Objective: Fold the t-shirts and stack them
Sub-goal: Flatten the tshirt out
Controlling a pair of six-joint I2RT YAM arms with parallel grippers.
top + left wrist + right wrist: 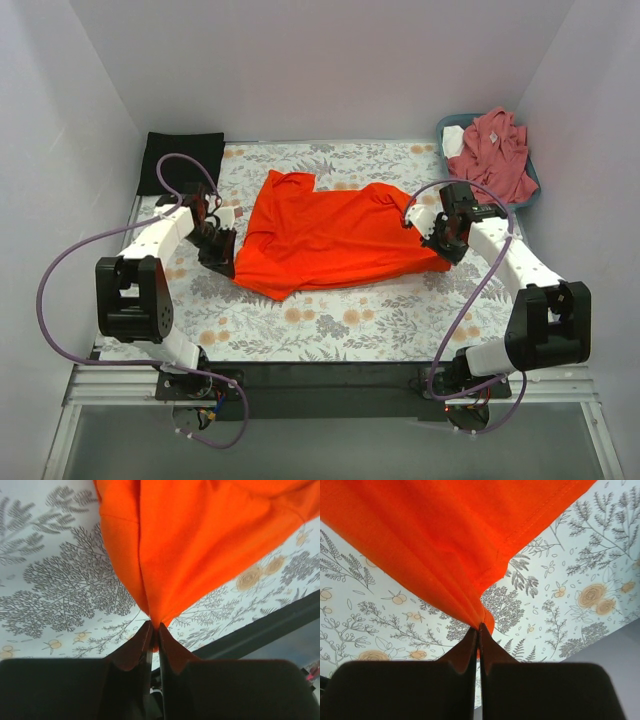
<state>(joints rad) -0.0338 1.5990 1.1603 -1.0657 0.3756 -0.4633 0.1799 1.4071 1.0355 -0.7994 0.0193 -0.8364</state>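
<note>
Over floral cloth point(350, 322) | left gripper point(155, 626) pinching orange shirt point(200, 540) | right gripper point(479, 628) likewise

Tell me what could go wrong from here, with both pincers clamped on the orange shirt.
1. The left pincer and right pincer each grip only a narrow bunched tip of the orange t-shirt; a hard pull may slip it free.
2. The shirt lies rumpled, its far left part doubled over, so the fold could come out crooked.
3. The right pincer sits near the basket holding the pink t-shirt; a wide swing might bump it.
</note>
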